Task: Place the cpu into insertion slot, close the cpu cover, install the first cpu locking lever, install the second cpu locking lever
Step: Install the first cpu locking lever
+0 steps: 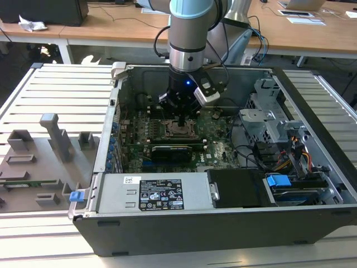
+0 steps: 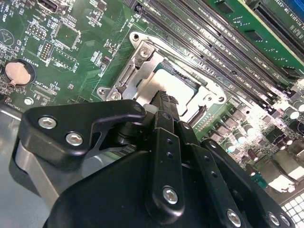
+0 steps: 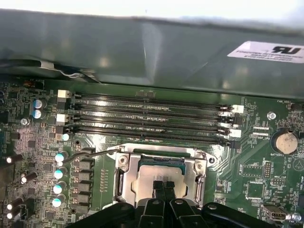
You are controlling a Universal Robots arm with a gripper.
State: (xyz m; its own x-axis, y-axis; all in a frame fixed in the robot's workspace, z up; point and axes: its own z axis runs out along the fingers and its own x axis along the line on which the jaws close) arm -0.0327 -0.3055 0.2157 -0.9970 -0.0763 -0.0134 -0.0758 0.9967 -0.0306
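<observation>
The cpu [image 3: 159,167] shows its silver-grey top inside the insertion slot [image 1: 179,129] on the green motherboard. The cpu cover [image 3: 195,173], a metal frame plate with a square window, lies flat around the chip. A thin wire locking lever [image 3: 90,154] sticks out sideways from one corner of the socket. My gripper [image 3: 163,185] is shut with nothing between its fingers, and the tips rest on or just above the chip's top [image 2: 173,80]. In the exterior view the gripper [image 1: 182,120] hangs straight down over the socket inside the open computer case.
Long black memory slots [image 3: 152,118] run beside the socket, under the case wall [image 3: 142,47]. Capacitors [image 3: 59,173] and a coin battery [image 3: 286,141] flank it. A black card [image 1: 170,151], the power supply [image 1: 153,192] and a drive cage [image 1: 268,111] crowd the case. Grey fixtures [image 1: 56,134] stand outside.
</observation>
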